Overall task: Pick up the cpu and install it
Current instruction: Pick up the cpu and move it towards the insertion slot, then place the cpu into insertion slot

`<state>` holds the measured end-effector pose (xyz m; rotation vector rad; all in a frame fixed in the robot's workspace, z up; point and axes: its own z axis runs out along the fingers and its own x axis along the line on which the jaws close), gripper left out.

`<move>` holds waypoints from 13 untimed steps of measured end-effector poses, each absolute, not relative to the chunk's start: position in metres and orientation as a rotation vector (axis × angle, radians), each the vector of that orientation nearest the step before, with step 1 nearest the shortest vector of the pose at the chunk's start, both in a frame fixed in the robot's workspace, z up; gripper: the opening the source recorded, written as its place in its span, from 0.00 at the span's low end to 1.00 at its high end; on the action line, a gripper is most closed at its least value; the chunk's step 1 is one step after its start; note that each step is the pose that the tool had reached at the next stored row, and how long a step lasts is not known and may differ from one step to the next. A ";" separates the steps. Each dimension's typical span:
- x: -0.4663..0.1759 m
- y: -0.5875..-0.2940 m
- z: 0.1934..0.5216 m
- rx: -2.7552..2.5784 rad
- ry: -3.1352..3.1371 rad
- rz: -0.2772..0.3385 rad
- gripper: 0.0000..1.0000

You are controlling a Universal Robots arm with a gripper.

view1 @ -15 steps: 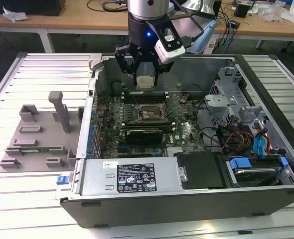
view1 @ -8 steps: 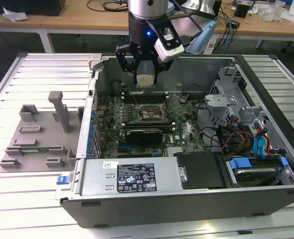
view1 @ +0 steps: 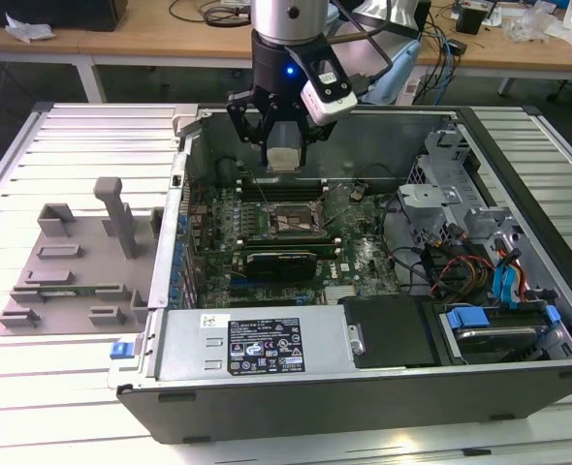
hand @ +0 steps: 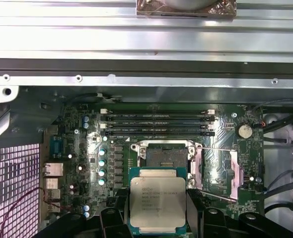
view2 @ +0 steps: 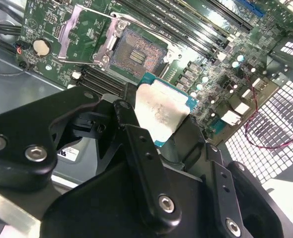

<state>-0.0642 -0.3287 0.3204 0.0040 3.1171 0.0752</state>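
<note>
**CPU pinched in jaws, clear above open socket**

The cpu (hand: 157, 201), silver top showing, is pinched by two opposite edges in the jaws of the gripper (view1: 282, 153). It hangs over the socket (hand: 167, 157) without touching it, free air all round. The socket sits uncovered, its hinged plate (hand: 226, 171) swung aside. Memory slots (hand: 156, 125) run just beside the socket. Case wall (view1: 184, 194) and cables (view1: 451, 271) flank the socket, well apart. A grey fixture (view1: 73, 262) lies on the surface (view1: 34, 407), far from the socket.
</note>
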 end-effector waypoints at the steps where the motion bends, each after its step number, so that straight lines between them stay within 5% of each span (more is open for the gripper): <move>1: -0.064 -0.329 0.320 0.004 3.117 0.075 0.55; 13: -0.064 -0.329 0.320 0.010 3.117 0.075 0.55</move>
